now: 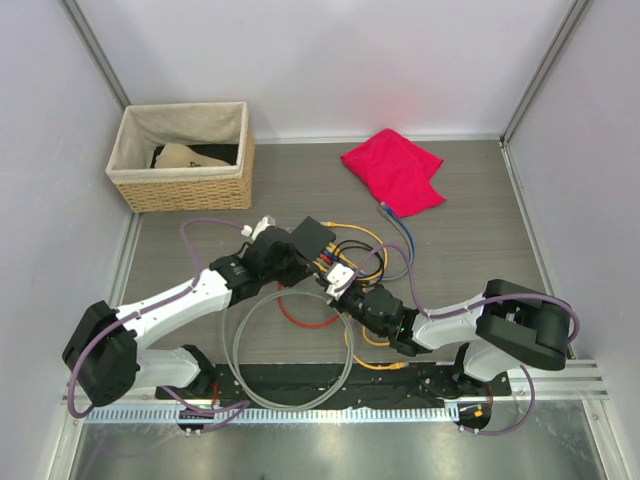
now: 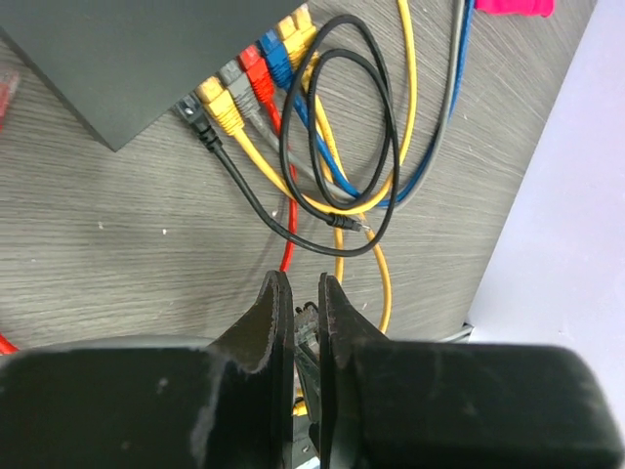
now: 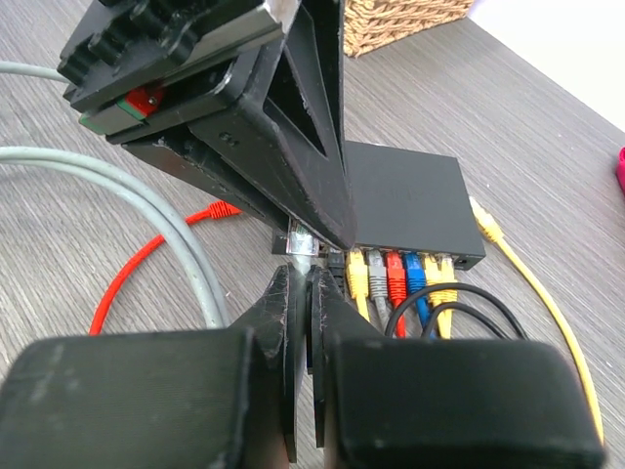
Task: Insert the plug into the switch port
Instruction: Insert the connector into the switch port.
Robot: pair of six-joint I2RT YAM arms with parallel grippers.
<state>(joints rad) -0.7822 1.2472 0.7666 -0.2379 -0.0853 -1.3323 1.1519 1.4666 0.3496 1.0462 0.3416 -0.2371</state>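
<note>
The switch [image 1: 312, 238] is a flat dark box on the table, with yellow, grey, red and blue cables filling its row of ports [image 3: 405, 274]. My left gripper [image 2: 300, 285] is opening beside the clear plug [image 2: 306, 327] of a grey cable. In the right wrist view that plug [image 3: 301, 238] hangs just left of the switch [image 3: 410, 195], near its port edge. My right gripper [image 3: 311, 277] is shut on the grey cable directly behind the plug. Seen from above, the left gripper [image 1: 322, 274] and the right gripper [image 1: 346, 291] meet below the switch.
A wicker basket [image 1: 185, 155] stands at the back left and a red cloth [image 1: 395, 170] at the back right. The grey cable loops [image 1: 290, 350] toward the arm bases. A loose red cable [image 3: 146, 254] and a black cable loop [image 2: 337, 137] lie by the ports.
</note>
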